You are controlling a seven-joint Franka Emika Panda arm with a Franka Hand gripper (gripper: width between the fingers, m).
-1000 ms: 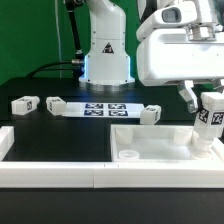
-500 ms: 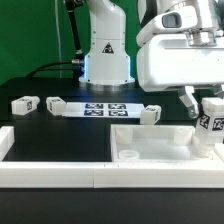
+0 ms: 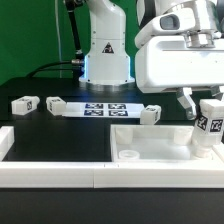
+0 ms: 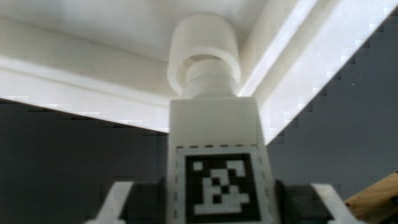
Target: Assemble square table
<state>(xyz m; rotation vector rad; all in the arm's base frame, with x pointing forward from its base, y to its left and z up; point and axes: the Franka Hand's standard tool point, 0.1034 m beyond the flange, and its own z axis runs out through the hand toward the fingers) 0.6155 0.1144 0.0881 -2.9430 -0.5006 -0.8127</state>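
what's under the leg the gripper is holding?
The table top, its corner at the exterior view's right; rim and floor show around the leg. The leg's own tip is at the mouth of a socket there, and whether it touches cannot be told.

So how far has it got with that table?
Early days. Done: nothing fitted that I can see; the tabletop shows an empty socket. In hand: the claw holds one leg upright at the tabletop's end on the exterior view's right. Left: three loose legs to fit.
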